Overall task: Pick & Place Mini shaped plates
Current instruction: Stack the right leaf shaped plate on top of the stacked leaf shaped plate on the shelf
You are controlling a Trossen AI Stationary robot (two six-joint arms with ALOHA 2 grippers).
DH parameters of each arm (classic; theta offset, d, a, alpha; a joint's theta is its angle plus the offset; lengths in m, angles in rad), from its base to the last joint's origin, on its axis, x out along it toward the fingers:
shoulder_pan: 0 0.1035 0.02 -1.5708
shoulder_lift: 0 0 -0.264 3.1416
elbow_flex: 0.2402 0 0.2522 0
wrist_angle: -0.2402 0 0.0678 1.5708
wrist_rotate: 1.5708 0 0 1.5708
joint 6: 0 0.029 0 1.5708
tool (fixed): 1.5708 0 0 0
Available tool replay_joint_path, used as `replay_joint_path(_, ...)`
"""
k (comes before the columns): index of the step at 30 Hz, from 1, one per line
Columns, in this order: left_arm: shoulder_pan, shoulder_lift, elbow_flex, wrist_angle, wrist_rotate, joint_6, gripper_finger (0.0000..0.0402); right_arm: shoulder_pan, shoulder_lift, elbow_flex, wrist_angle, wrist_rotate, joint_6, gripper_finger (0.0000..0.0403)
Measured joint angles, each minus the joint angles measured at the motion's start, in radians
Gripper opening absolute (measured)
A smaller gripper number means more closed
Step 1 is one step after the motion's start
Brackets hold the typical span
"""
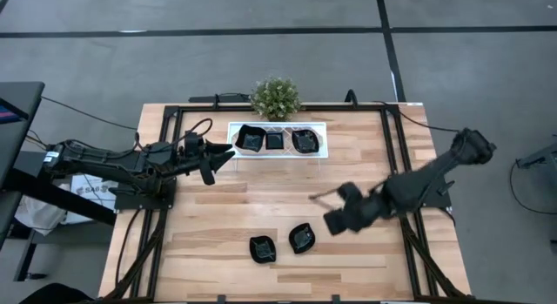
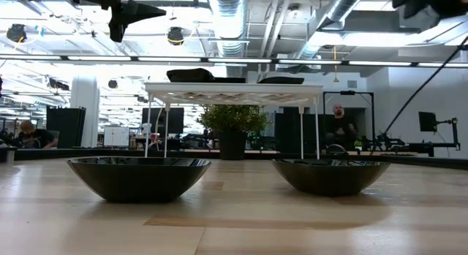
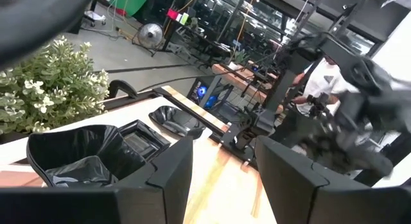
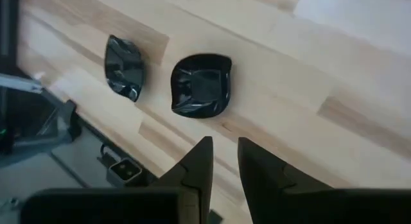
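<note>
Right gripper (image 1: 333, 222) above the wood table (image 1: 218, 212), fingers narrowed to a slim gap, nothing held; nearest black plate (image 1: 303, 238) flat on the table just beside and apart from the fingertips, a second plate (image 1: 263, 248) just beyond it. Left gripper (image 1: 228, 153) raised with fingers partly open, empty, next to the white tray (image 1: 320, 138) carrying three more plates (image 1: 250, 138), near the potted plant (image 1: 276, 97).

Glossy black plates (image 1: 303, 238), white lattice tray (image 1: 321, 152) (pale wood table (image 1: 235, 208))
</note>
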Motion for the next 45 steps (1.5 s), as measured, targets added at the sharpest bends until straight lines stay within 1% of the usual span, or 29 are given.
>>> replay_joint_path(5, 0.0, 0.0, 0.0, -0.001, 0.0, 0.0, 0.0172, 0.034, 0.116, -0.001, 0.084, -0.002, 0.046, 0.0069)
replay_joint_path(11, 0.0, 0.0, 0.0, -0.001, 0.0, 0.0, 0.0172, 0.017, 0.223, -0.001, 0.165, 0.004, 0.053, 0.0074)
replay_joint_path(14, 0.0, 0.0, 0.0, -0.001, 0.0, 0.0, 0.0172, 0.01, 0.274, -0.001, 0.184, 0.002, 0.073, 0.0093)
replay_joint_path(17, 0.0, 0.0, 0.0, -0.001, 0.004, 0.0, 0.0172, 0.009, 0.318, -0.001, 0.188, 0.001, 0.096, 0.0123)
replay_joint_path(22, 0.0, 0.0, 0.0, -0.001, 0.066, 0.041, 0.0172, 0.012, 0.39, -0.001, 0.219, 0.001, 0.119, 0.0172)
replay_joint_path(25, 0.0, 0.0, 0.0, -0.001, 0.092, 0.048, 0.0172, 0.005, 0.429, -0.001, 0.248, 0.0, 0.12, 0.0185)
replay_joint_path(28, 0.0, 0.0, 0.0, 0.0, 0.105, 0.048, 0.0172, -0.002, 0.47, -0.001, 0.271, 0.0, 0.117, 0.0184)
replay_joint_path(35, 0.0, 0.0, 0.0, 0.002, 0.106, 0.048, 0.0172, -0.016, 0.533, -0.001, 0.292, -0.001, 0.11, 0.0165)
replay_joint_path(39, 0.0, 0.0, 0.0, 0.002, 0.128, 0.049, 0.0172, -0.018, 0.535, -0.001, 0.285, 0.002, 0.102, 0.0161)
replay_joint_path(41, 0.0, 0.0, 0.0, 0.003, 0.137, 0.052, 0.0172, -0.019, 0.533, -0.001, 0.285, 0.021, 0.101, 0.0157)
replay_joint_path(45, 0.0, 0.0, 0.0, 0.003, 0.138, 0.052, 0.0172, -0.022, 0.545, 0.0, 0.31, 0.02, 0.093, 0.0141)
